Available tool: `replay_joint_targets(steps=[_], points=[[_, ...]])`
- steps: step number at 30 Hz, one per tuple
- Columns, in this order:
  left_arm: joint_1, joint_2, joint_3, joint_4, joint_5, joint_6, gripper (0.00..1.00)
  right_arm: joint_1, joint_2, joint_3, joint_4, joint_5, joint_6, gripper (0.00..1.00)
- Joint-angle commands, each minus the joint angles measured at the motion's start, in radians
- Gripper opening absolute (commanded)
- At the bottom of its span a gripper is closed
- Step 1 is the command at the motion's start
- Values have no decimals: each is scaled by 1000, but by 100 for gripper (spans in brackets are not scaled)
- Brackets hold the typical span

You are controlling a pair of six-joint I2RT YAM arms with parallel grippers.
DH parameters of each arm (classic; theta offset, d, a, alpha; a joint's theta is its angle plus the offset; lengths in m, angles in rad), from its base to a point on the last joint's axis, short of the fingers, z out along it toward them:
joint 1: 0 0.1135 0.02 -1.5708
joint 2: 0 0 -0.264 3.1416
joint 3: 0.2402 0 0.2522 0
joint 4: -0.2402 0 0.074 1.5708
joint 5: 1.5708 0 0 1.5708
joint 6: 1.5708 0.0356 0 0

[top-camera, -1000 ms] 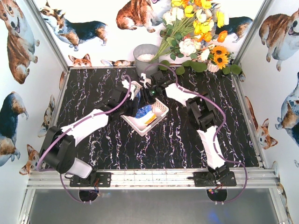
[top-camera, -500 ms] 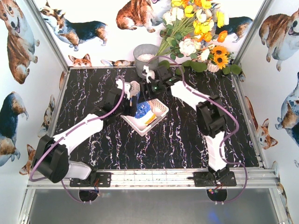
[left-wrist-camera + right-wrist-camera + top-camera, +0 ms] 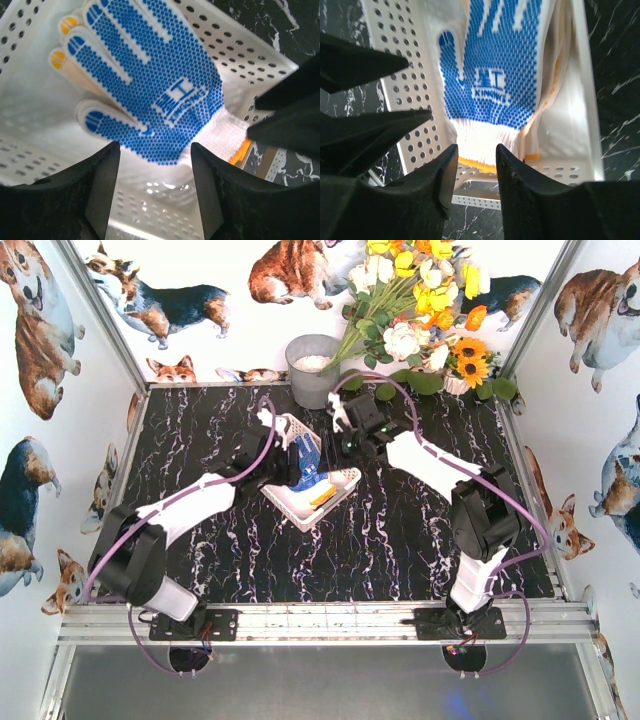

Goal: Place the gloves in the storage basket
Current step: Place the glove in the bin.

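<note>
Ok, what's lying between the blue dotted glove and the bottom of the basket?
A second glove. In the left wrist view, its orange-tipped fingers poke out from under the blue-dotted glove, inside the basket. Whether more lie beneath is hidden.

Top view: bright, even light filling whole scene; shadows barely showing on dark marble table (image 3: pixel 400 540). Left wrist view: white storage basket (image 3: pixel 30 115) blowing out, glare washing over holes; blue-dotted glove (image 3: pixel 150 75) reading sharp; left fingers (image 3: pixel 102 195) blurring into black silhouettes. Right wrist view: glove's far end smearing soft, right fingers (image 3: pixel 435 190) sitting dark, defocused.
</note>
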State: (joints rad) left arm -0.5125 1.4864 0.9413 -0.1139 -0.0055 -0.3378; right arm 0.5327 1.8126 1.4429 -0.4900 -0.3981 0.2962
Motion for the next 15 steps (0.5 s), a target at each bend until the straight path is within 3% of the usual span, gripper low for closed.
replay_joint_targets(steps=[1,15], points=[[11,77,82,67,64,-22,50,30,-42,-48,63,47,60,35],[11,287,184,207,106,-14,34,41,37,-87,111,89,106,19]])
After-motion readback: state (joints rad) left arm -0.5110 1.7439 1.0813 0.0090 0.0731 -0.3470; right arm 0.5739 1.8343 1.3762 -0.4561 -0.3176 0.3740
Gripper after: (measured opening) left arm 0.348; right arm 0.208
